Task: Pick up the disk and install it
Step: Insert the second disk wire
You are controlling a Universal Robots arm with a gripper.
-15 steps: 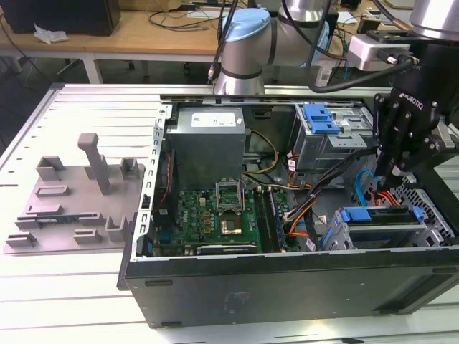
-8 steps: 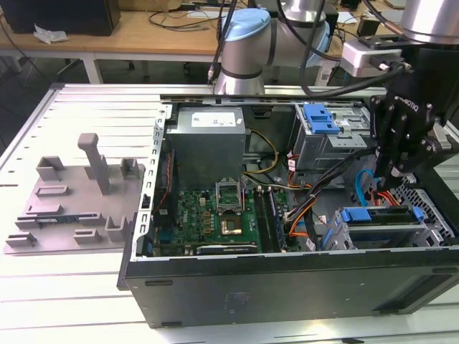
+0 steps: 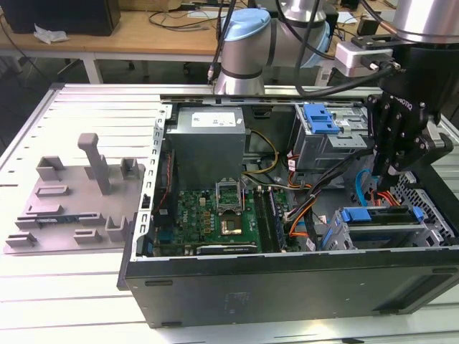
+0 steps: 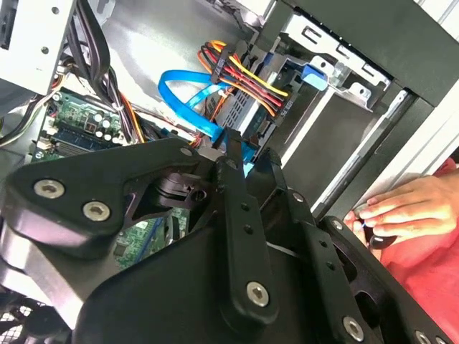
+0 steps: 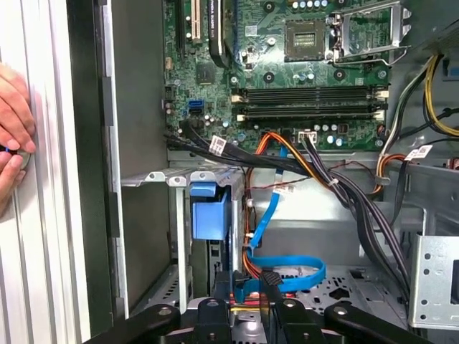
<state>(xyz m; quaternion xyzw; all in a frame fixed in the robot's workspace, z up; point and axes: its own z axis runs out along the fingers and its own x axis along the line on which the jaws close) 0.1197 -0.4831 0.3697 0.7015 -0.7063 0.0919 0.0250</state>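
The claw (image 3: 393, 172) hangs inside the open case (image 3: 287, 290), at the end toward the exterior view's right, its tip low over the drive cage (image 3: 430, 229). It is partly open, and nothing can be made out in its grasp. The disk (image 3: 356, 214) sits in that cage just below the claw and a little toward the exterior view's left, its blue carrier facing up. In the first wrist view the carrier end (image 5: 210, 218) stands in the cage slot just ahead of the claw (image 5: 247, 295). A looped blue cable (image 5: 287, 269) lies right under the claw, beside a bundle of red and orange wires. In the second wrist view the same cable (image 4: 183, 93) curves just past the claw (image 4: 231, 147). Farther out from the claw, toward the exterior view's left, lies the motherboard (image 3: 215, 215), with the grey power supply (image 3: 208, 136) behind it. Well away on that side, outside the case, a grey fixture (image 3: 79, 201) with upright posts rests on the table (image 3: 72, 301). A person's hand (image 4: 401, 208) rests on the table just outside the case wall nearest the claw, pinching something small and dark.
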